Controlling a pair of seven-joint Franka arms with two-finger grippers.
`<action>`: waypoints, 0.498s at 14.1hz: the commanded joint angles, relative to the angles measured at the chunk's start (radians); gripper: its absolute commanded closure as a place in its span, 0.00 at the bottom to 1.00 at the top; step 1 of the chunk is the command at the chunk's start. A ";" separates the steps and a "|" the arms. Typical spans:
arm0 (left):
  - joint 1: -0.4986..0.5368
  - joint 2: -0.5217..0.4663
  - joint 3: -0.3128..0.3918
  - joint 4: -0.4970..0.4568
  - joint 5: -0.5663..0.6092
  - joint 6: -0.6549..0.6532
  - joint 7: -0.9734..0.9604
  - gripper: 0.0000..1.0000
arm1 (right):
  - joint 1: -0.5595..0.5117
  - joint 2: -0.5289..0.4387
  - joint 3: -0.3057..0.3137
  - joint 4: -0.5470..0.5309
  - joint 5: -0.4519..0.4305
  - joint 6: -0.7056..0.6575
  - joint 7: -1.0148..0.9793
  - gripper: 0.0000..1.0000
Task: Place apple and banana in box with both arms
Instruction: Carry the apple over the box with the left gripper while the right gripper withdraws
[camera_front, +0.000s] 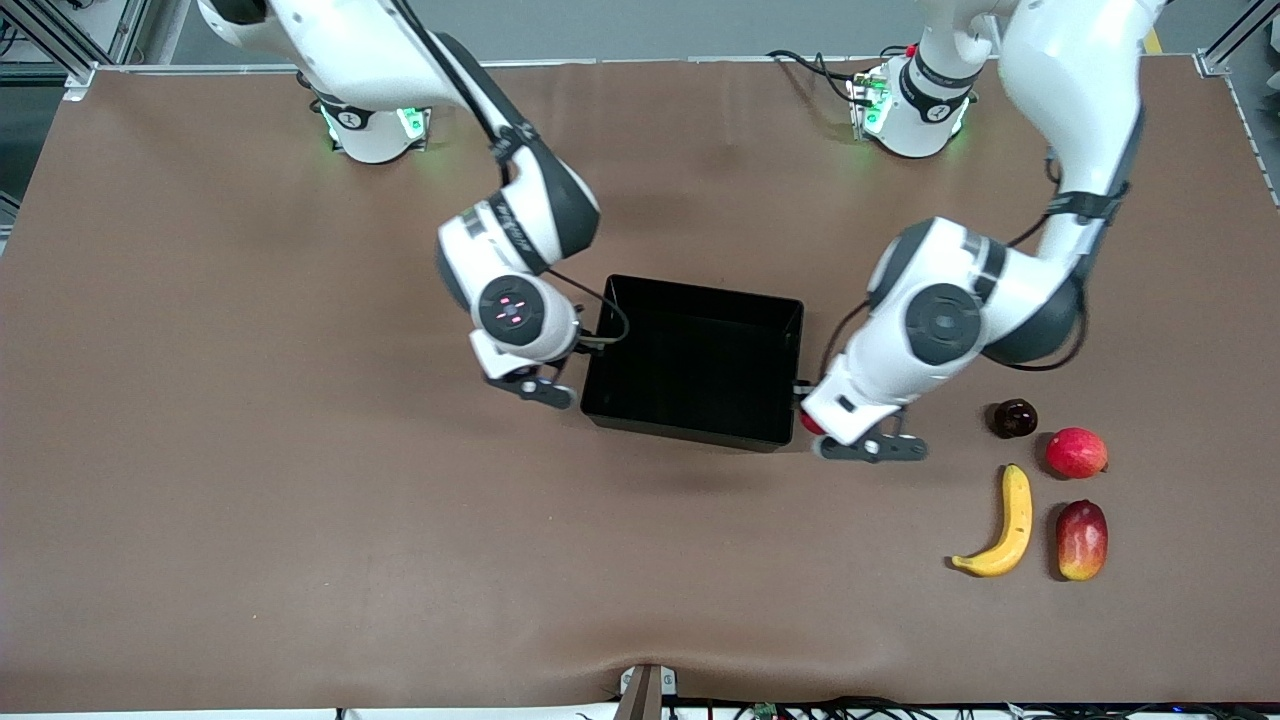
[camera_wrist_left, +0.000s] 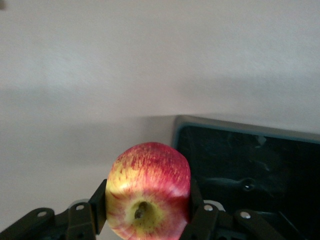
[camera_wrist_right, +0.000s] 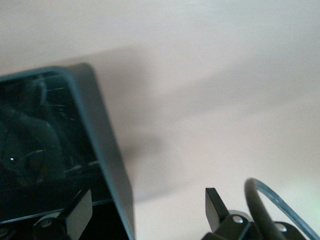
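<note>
The apple (camera_wrist_left: 148, 191), red streaked with yellow, is pinched between the fingers (camera_wrist_left: 98, 206) of the left gripper (camera_front: 812, 428), stem dimple toward the wrist camera; it hangs in the air just beside the box (camera_front: 768, 312), at the wall toward the left arm's end of the table; in the front view only a red sliver of it shows under the wrist. The box, black and glossy, sits mid-table between the two grippers. The right gripper (camera_wrist_right: 145, 210) hangs at the box's corner toward the right arm's end, its fingers spread with one on each side of the wall (camera_wrist_right: 102, 145), nothing held. The banana (camera_front: 1005, 523) lies on the table (camera_front: 250, 480) toward the left arm's end, nearer the front camera than the box; a mango (camera_front: 1081, 540) lies just beside it; a pinkish-red round fruit (camera_front: 1076, 452) and a small dark fruit (camera_front: 1013, 418) lie farther from the camera than those two.
</note>
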 joint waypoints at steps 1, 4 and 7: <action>-0.038 0.029 0.000 0.038 0.017 -0.012 -0.046 1.00 | -0.117 -0.026 0.014 0.111 -0.016 -0.246 0.033 0.00; -0.099 0.031 -0.002 0.028 0.037 -0.013 -0.054 1.00 | -0.208 -0.098 0.011 0.106 -0.025 -0.323 0.016 0.00; -0.138 0.040 0.000 -0.030 0.043 -0.013 -0.064 1.00 | -0.298 -0.173 0.010 0.058 -0.083 -0.362 -0.249 0.00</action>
